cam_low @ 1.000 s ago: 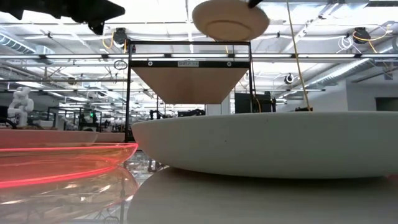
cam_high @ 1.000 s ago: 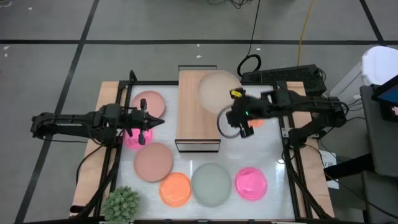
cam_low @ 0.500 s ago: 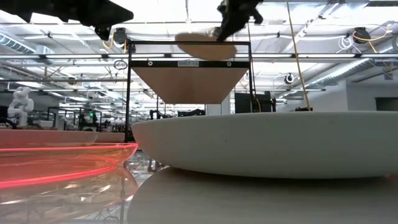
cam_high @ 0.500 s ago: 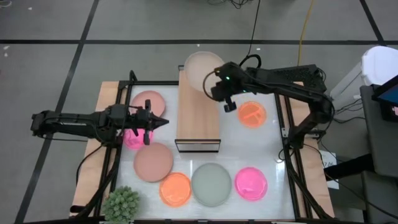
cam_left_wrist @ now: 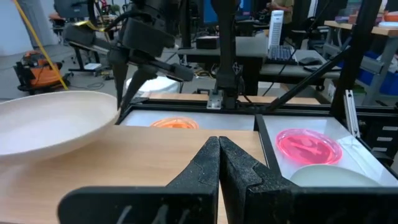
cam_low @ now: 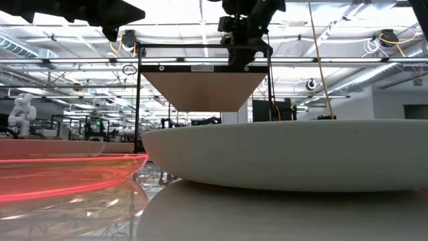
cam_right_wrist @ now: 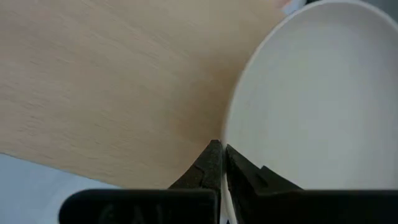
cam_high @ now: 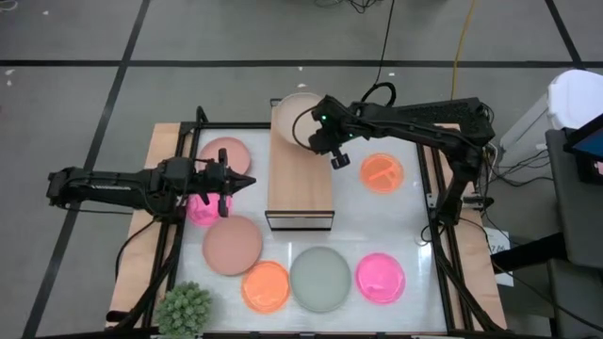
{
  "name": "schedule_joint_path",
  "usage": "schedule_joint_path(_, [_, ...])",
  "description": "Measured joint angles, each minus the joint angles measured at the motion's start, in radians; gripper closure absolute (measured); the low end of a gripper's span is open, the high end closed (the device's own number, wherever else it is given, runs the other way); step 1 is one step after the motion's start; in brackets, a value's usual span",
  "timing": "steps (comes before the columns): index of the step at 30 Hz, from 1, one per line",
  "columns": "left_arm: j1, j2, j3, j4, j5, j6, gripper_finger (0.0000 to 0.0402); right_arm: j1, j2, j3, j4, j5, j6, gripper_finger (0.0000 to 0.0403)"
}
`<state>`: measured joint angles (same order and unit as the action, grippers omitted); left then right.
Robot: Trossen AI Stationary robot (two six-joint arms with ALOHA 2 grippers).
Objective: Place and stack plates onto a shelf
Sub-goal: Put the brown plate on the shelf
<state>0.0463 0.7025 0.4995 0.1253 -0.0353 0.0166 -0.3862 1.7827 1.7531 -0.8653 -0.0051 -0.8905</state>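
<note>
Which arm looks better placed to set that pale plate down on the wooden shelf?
The right. Its gripper is pinching the rim of the beige plate over the shelf; the left gripper hovers shut and empty beside it.

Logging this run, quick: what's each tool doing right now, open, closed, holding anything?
Left tool: closed, empty, above the bright pink plate.
Right tool: closed on the rim of the beige plate, over the shelf.
</note>
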Motion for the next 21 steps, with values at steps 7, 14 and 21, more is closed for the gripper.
schedule_joint_path(7, [0.0, 0.0, 0.0, 0.0, 0.0, 0.004, 0.0398, -0.006, 0.0, 0.0, 0.002, -0.069, -0.016, 0.0403])
schedule_joint_path(14, [0.0, 0.0, 0.0, -0.001, 0.0, 0.017, 0.0398, -0.006, 0.017, -0.001, 0.045, -0.078, -0.012, 0.0403])
schedule_joint_path(21, [0.0, 0.0, 0.0, -0.001, -0.001, 0.03, 0.0398, -0.008, 0.031, -0.003, 0.049, -0.076, -0.011, 0.0403])
